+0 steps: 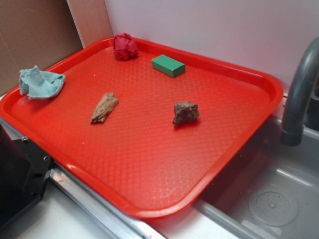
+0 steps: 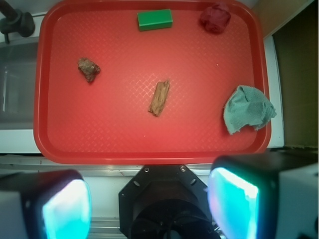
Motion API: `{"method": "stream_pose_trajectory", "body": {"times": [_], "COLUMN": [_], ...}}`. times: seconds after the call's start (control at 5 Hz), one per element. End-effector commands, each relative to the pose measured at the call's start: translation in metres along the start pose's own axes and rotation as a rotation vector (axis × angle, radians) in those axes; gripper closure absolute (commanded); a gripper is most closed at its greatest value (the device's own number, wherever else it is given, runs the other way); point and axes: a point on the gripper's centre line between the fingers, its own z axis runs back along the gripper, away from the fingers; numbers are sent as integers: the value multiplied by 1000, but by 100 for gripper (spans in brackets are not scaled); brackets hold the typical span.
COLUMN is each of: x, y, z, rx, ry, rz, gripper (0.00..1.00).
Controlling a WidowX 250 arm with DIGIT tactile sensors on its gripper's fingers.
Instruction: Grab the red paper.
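End effector (image 2: 149, 204) gapes wide, empty, well apart from the red paper (image 2: 215, 18) at upper right; the nearby green block (image 2: 155, 20) risks a mistaken grab

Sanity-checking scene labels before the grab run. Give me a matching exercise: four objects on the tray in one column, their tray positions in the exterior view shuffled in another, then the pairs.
Positions as seen in the exterior view.

Things:
1. crumpled dark red paper ball
2. green rectangular block
3. light blue crumpled cloth
4. brown lumpy rock

Places:
A. left edge of the red textured plastic tray, draped over its rim
B. far corner of the tray, by the rim
C. mid-tray, right of the tan wood chip
D. near the far rim, just right of the paper ball

Pairs: 1-B, 2-D, 3-A, 4-C
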Motion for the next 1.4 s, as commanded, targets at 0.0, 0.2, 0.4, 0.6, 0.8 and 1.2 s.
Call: {"method": "stream_pose_trajectory", "body": {"times": [0.0,0.2,0.4,0.6,0.8,1.2], "x": [0,42,73,101,101,101], "y": [0,41,68,89,89,89], "z": [0,-36,-53,-74,-74,-74], "rx": [0,12,30,23,23,23], "ry": [0,-65,-134,-174,-174,-174], "rz": [0,152,233,291,291,291], "gripper": [0,0,0,0,0,0]}}
